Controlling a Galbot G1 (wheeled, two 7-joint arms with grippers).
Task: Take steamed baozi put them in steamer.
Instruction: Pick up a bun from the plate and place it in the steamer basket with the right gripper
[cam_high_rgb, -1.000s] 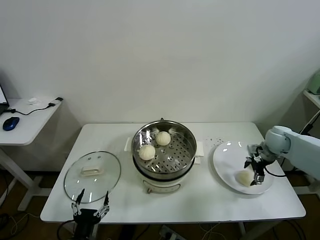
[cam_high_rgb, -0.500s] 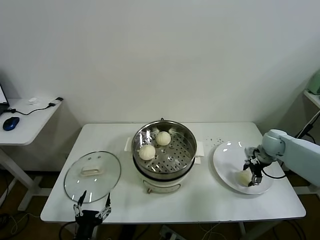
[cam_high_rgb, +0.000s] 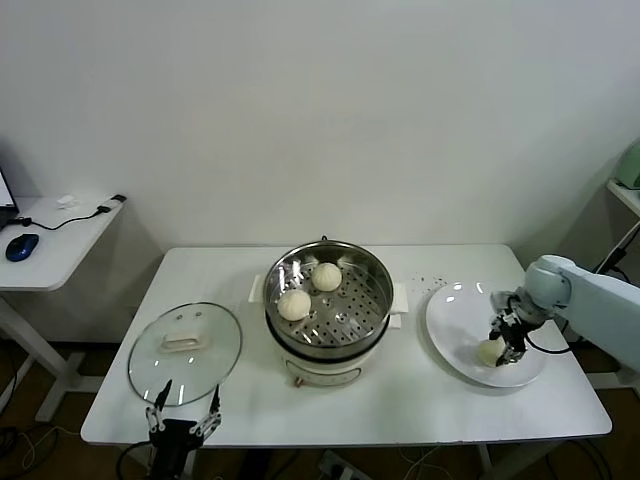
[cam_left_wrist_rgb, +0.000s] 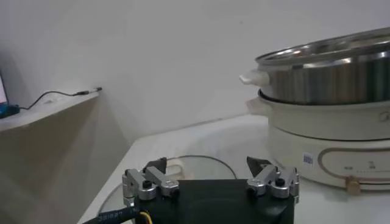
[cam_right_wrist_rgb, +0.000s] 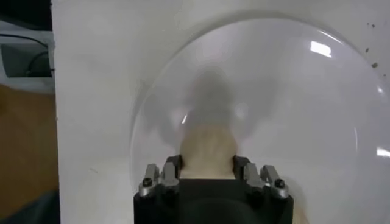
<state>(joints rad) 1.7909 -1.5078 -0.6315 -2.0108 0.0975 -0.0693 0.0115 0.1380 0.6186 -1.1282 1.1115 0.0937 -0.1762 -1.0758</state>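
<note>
Head view: the right hand (cam_high_rgb: 505, 338) reaches down onto the flat white round plate (cam_high_rgb: 455, 310) at the right side of the white rectangular table (cam_high_rgb: 420, 400), its fingers set on either side of one small round cream-white steamed baozi (cam_high_rgb: 490, 351) that lies on the plate's near right part. Right wrist view: the same bun (cam_right_wrist_rgb: 208, 148) sits directly between the two dark fingers (cam_right_wrist_rgb: 172, 165) of that hand (cam_right_wrist_rgb: 208, 168), close on both sides, and the hand is still closing on the bun while the bun rests on the plate (cam_right_wrist_rgb: 292, 91). Head view: the round shiny stainless-steel steamer (cam_high_rgb: 370, 275) on its white electric base stands at the table's centre, well apart from the plate, with two further cream-white buns on its perforated tray, one toward the back (cam_high_rgb: 326, 276) and one just beside it toward the left front (cam_high_rgb: 294, 304). A round glass lid (cam_high_rgb: 215, 345) with a white handle lies flat on the table's left part. The left hand (cam_high_rgb: 182, 412) hangs at the near table edge below the lid, its fingers (cam_left_wrist_rgb: 141, 181) spread apart and holding nothing.
</note>
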